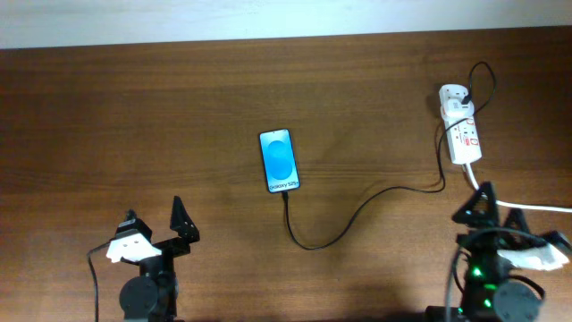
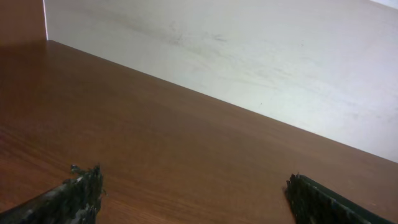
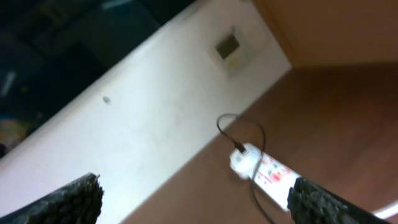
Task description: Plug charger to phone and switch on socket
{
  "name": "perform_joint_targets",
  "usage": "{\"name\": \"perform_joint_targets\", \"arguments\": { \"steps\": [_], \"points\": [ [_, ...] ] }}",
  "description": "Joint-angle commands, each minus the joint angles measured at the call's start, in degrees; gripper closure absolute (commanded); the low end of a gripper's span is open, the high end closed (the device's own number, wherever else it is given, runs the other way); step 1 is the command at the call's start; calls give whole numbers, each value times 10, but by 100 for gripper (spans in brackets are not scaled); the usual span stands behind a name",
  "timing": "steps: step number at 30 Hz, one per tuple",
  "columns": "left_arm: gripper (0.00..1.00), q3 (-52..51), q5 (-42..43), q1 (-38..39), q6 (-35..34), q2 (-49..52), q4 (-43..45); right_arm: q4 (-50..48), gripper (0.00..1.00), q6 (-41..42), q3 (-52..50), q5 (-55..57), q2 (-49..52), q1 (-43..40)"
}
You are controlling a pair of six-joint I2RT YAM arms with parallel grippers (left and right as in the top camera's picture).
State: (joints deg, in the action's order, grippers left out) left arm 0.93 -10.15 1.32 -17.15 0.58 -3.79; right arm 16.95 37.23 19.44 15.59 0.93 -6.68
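Observation:
The phone point(image 1: 280, 161) lies face up in the middle of the table, its blue screen lit. The thin black charger cable point(image 1: 357, 217) runs from the phone's near end in a curve to the right and up to the white socket strip point(image 1: 462, 131) at the far right. Its connector tip sits at the phone's bottom edge. The socket also shows in the right wrist view point(image 3: 267, 176), with red markings and a white plug block. My left gripper point(image 1: 181, 224) is open and empty near the front left. My right gripper point(image 1: 483, 207) is open and empty, just in front of the socket.
A thick white cord point(image 1: 527, 207) leaves the socket's near end and runs right, past my right gripper. A pale wall point(image 2: 249, 56) borders the table's far edge. A small wall panel point(image 3: 231, 48) shows in the right wrist view.

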Motion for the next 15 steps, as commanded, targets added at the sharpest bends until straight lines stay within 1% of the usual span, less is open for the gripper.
{"name": "perform_joint_targets", "arguments": {
  "steps": [1, 3, 5, 8, 10, 12, 14, 15],
  "points": [
    [1, -4, -6, 0, 1, -3, 2, -103, 1, -4, -97, -36, -7, -1],
    [1, -4, -6, 0, 1, -3, 2, -148, 1, -23, -136, -36, -7, -1],
    [1, -4, -6, 0, 1, -3, 2, -161, 1, -41, -151, -36, -7, -1],
    [1, -4, -6, 0, 1, -3, 2, -164, 1, -97, -168, -37, -7, -1],
    [1, -4, -6, 0, 1, -3, 2, -164, 1, -120, -176, -41, -7, -1],
    [1, -4, -6, 0, 1, -3, 2, -168, 1, -120, -189, -44, -7, -1],
    [1, -4, -6, 0, 1, -3, 2, -151, 1, -122, -191, -47, -7, -1],
    [1, -4, -6, 0, 1, -3, 2, -150, 1, -135, -191, -48, -7, -1]
  ]
}}
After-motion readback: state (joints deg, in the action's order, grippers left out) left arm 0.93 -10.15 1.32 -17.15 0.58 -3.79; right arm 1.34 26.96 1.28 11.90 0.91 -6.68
